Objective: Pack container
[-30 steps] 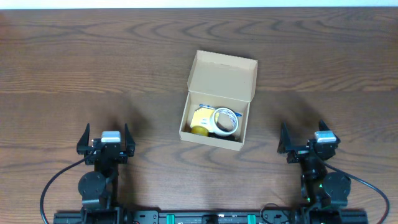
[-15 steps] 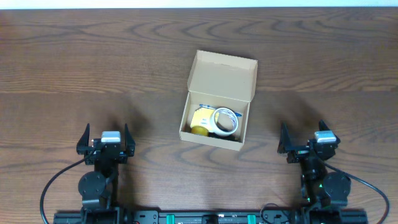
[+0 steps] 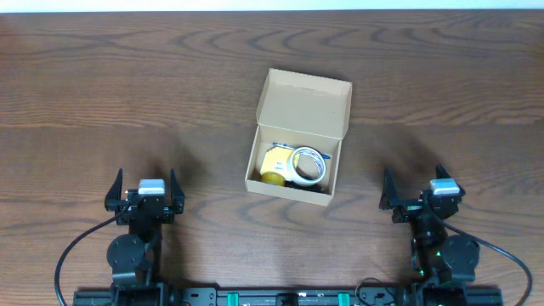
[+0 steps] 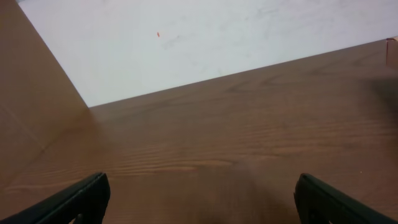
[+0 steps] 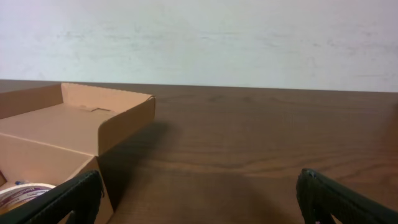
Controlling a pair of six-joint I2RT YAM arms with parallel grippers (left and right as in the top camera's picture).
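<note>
Tan cardboard container (image 3: 304, 106) sits with its lid flap open, yellow block (image 3: 273, 165) and tape roll (image 3: 308, 166) inside. Packing looks done, closing the lid left. On the container's near side, well apart from it: left gripper (image 3: 144, 189), right gripper (image 3: 414, 189). Left wrist: jaws spread wide, empty. Right wrist: jaws spread wide, empty, with the container ahead-left.

The dark brown counter (image 3: 102, 76) shows flowing wood grain, smooth with a low sheen. At frame centre, the small rectangular tan cardboard container (image 3: 304, 104) is plain, matt, unprinted paperboard. Inside it, the round white-rimmed tape roll (image 3: 308, 165) looks glossy and the small yellow block (image 3: 273, 163) smooth. The left end effector (image 3: 144, 180) and right end effector (image 3: 414, 183) have matt black fingers (image 4: 74, 199), seemingly plastic.
</note>
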